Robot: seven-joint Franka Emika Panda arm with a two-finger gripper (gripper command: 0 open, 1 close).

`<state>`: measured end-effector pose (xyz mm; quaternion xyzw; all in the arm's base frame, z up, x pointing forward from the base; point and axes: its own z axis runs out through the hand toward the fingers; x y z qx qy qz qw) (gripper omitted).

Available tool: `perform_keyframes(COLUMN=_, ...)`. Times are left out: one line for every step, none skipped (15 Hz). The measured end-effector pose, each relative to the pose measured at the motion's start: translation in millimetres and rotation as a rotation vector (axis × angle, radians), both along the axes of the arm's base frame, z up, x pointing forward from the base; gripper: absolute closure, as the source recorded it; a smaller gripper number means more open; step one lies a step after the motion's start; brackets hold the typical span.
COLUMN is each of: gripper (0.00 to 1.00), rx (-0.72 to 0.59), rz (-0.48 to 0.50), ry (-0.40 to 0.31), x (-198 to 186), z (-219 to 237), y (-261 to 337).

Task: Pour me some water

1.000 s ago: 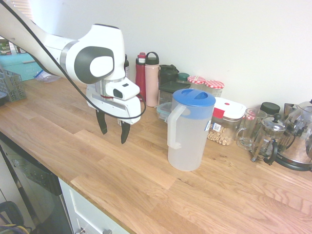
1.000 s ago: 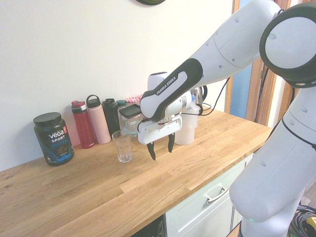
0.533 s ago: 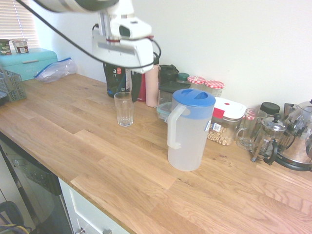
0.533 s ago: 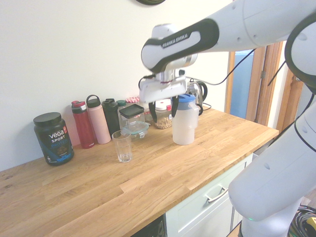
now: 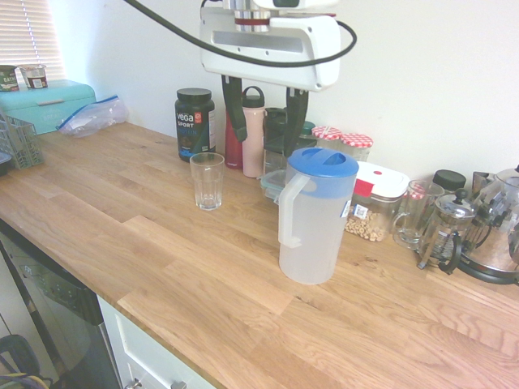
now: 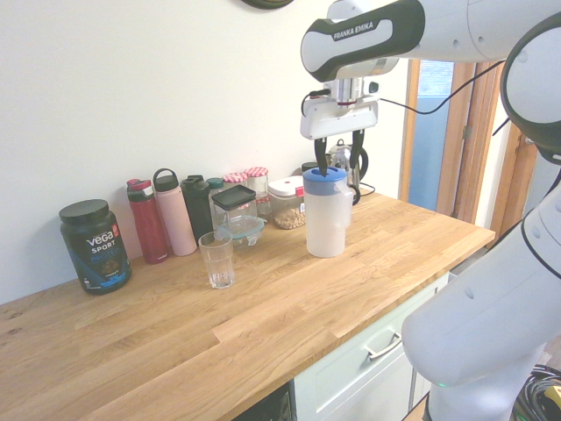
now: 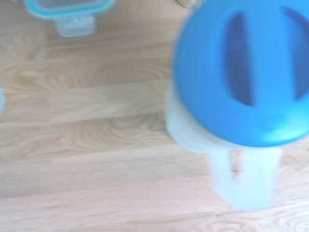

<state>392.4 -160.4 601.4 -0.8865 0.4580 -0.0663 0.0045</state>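
A translucent plastic pitcher (image 5: 312, 223) with a blue lid (image 5: 324, 161) stands upright on the wooden counter (image 5: 162, 267), its handle turned toward the counter's front edge. An empty clear glass (image 5: 208, 181) stands to its left, well apart. My gripper (image 5: 265, 146) hangs open and empty above the pitcher, a little behind its handle side, fingers pointing down. From the other side, the gripper (image 6: 340, 158) sits just over the pitcher (image 6: 326, 219), with the glass (image 6: 216, 260) further along. The wrist view looks straight down on the blue lid (image 7: 241, 72) and handle (image 7: 246, 179).
Along the wall stand a black Vega tub (image 5: 194, 123), red and pink bottles (image 5: 252, 134), lidded jars (image 5: 355, 146), a food box (image 5: 375, 203), a glass mug (image 5: 418, 212), a French press (image 5: 444, 231) and a kettle (image 5: 499, 235). A teal box (image 5: 45, 104) sits far left.
The arm has lifted from low over the counter in front of the glass, swung away from the glass and come over the pitcher. The gripper stayed open throughout.
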Motion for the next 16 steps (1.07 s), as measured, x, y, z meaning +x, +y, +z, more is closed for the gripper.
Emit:
perform_keyframes(gripper=0.0, rx=0.005, rz=-0.005, ry=0.013, x=4, z=-10, y=-7)
perform_keyframes(gripper=0.0, rx=0.006, rz=-0.012, ry=0.023, x=8, z=-22, y=-13)
perform_keyframes(gripper=0.0, rx=0.006, rz=-0.02, ry=0.031, x=13, z=-35, y=-18)
perform_keyframes(gripper=0.0, rx=0.006, rz=-0.021, ry=0.037, x=20, z=-48, y=-23)
perform_keyframes(gripper=0.0, rx=0.006, rz=-0.015, ry=0.041, x=27, z=-59, y=-26)
perform_keyframes(gripper=1.0, rx=0.005, rz=-0.008, ry=0.046, x=33, z=-69, y=-28)
perform_keyframes(gripper=1.0, rx=0.004, rz=-0.004, ry=0.05, x=38, z=-76, y=-29)
perform_keyframes(gripper=1.0, rx=0.0, rz=-0.003, ry=0.052, x=42, z=-82, y=-30)
perform_keyframes(gripper=1.0, rx=-0.006, rz=-0.004, ry=0.052, x=45, z=-88, y=-31)
perform_keyframes(gripper=1.0, rx=-0.014, rz=-0.006, ry=0.055, x=47, z=-92, y=-33)
perform_keyframes(gripper=1.0, rx=-0.017, rz=-0.009, ry=0.059, x=48, z=-95, y=-33)
perform_keyframes(gripper=1.0, rx=-0.019, rz=-0.011, ry=0.063, x=49, z=-96, y=-34)
perform_keyframes(gripper=1.0, rx=-0.02, rz=-0.014, ry=0.064, x=48, z=-97, y=-35)
perform_keyframes(gripper=1.0, rx=-0.02, rz=-0.017, ry=0.062, x=48, z=-97, y=-36)
perform_keyframes(gripper=1.0, rx=-0.018, rz=-0.02, ry=0.06, x=48, z=-97, y=-37)
perform_keyframes(gripper=1.0, rx=-0.013, rz=-0.024, ry=0.057, x=48, z=-97, y=-38)
